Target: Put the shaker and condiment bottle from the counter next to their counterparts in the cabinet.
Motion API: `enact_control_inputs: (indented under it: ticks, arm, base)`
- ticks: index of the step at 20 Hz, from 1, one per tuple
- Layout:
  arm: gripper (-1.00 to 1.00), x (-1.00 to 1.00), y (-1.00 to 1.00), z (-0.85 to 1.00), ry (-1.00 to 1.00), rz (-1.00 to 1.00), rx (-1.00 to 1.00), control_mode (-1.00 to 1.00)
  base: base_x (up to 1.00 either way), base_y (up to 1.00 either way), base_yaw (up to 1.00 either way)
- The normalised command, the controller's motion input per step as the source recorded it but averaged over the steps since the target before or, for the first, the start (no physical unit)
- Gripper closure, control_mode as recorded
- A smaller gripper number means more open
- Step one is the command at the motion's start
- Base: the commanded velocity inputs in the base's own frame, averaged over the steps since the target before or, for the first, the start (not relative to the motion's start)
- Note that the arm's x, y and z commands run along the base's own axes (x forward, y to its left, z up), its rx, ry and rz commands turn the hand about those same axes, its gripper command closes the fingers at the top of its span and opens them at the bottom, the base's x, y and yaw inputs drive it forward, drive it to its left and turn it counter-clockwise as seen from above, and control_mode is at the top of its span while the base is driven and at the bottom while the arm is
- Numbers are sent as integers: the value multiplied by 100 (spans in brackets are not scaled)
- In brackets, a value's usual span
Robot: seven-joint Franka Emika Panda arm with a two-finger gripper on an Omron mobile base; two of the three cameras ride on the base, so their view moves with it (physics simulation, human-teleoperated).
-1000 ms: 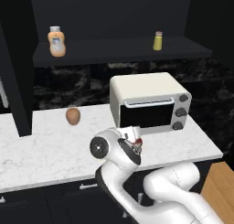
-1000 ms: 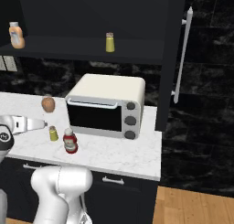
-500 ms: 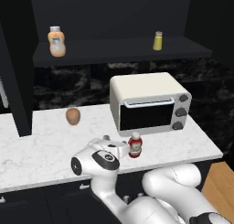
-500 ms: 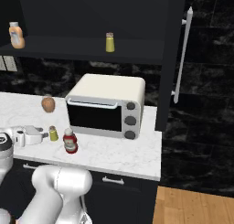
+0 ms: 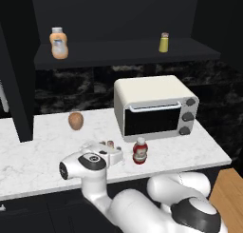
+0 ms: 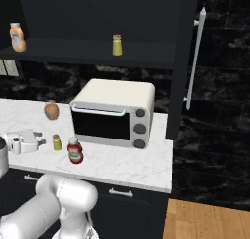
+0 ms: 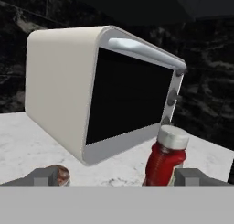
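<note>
The white arm [image 5: 102, 189] bends low and forward; its gripper [image 6: 43, 142] is level, jaws spread wide, holding nothing.

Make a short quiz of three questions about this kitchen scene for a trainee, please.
1. True or false: the red bottle stands on the counter.
2. What stands on the cabinet shelf? A) an orange bottle and a shaker; B) two red bottles; C) a brown egg.
3. Are the jaws of the gripper open or shut?

Key: 1 true; 2 A; 3 open.
</note>
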Motion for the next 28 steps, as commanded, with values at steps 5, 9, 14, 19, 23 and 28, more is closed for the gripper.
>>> enact_control_inputs:
  ticks: [5, 9, 14, 19, 23, 28]
  arm:
    - [-100, 18, 0, -12, 0, 0, 9, -100]
    - [-100, -1, 0, -15, -2, 0, -1, -100]
    - [-100, 6, 0, -29, -6, 0, 0, -100]
    - [-100, 10, 0, -19, -5, 0, 0, -100]
    - [-100, 13, 0, -8, -2, 0, 0, -100]
    - [-100, 20, 0, -5, 0, 0, 0, -100]
  base:
    - [0, 0, 0]
    - [0, 0, 0]
    - [0, 0, 0]
    - [0, 0, 0]
    - [0, 0, 0]
    - [0, 0, 0]
